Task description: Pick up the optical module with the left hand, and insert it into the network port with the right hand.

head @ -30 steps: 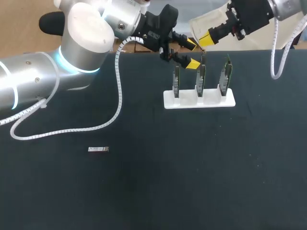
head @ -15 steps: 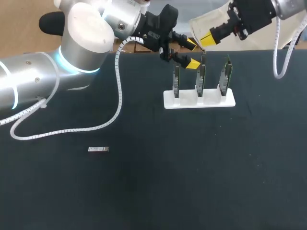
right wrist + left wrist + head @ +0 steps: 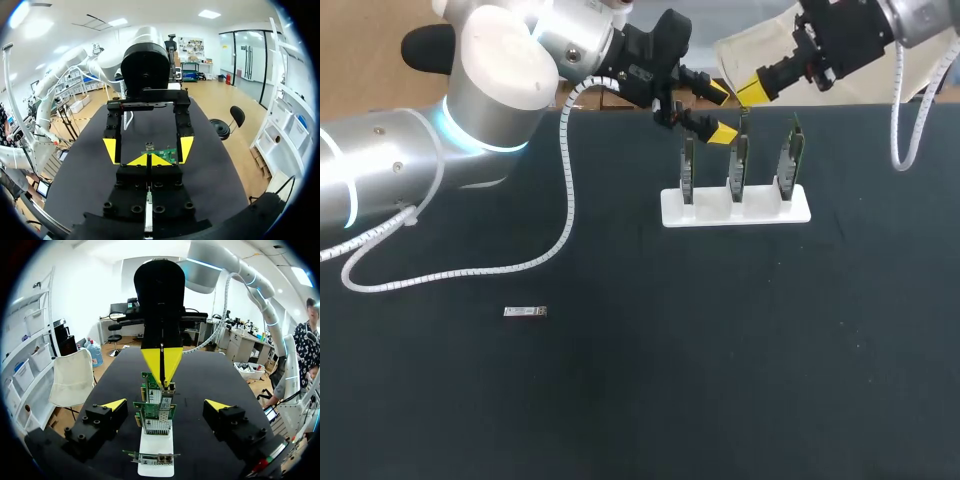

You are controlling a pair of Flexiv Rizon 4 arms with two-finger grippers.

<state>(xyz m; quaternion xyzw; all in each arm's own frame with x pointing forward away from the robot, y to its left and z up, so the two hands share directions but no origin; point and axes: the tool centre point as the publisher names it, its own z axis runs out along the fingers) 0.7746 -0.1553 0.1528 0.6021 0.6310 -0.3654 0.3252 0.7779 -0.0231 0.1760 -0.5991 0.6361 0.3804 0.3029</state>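
Lying flat about halfway back on the black table (image 3: 720, 380): the optical module (image 3: 525, 313), a small silvery bar, alone on the left half. No finger is near it and it is well apart from everything else.

Farther in, a white coiled cable (image 3: 560, 230) loops down from the left arm and drags across the table surface between the module and the arm.

Beyond that, right of centre, a white stand (image 3: 735, 208). Three green network cards (image 3: 738, 165) sit upright in it, in a row, each in its own slot. In the left wrist view the cards line up one behind another, metal port cages facing the camera.

Left gripper (image 3: 719, 112): comes in from the left and hangs at the left end of the row, about level with the card tops. Its claw is spread wide and holds nothing. One yellow tip is just beside the upper part of the middle card in the head view; contact cannot be judged. From its own wrist camera, the cards lie ahead, in line with the gap between the fingers.

Right gripper (image 3: 756, 86): farthest back, at the table's far edge, coming in from the upper right, above the cards. Its two yellow tips are pressed together, with nothing visible between them. It faces the left gripper across the cards. In the left wrist view its tips point down at the top of the farthest card; touching or not, cannot tell.
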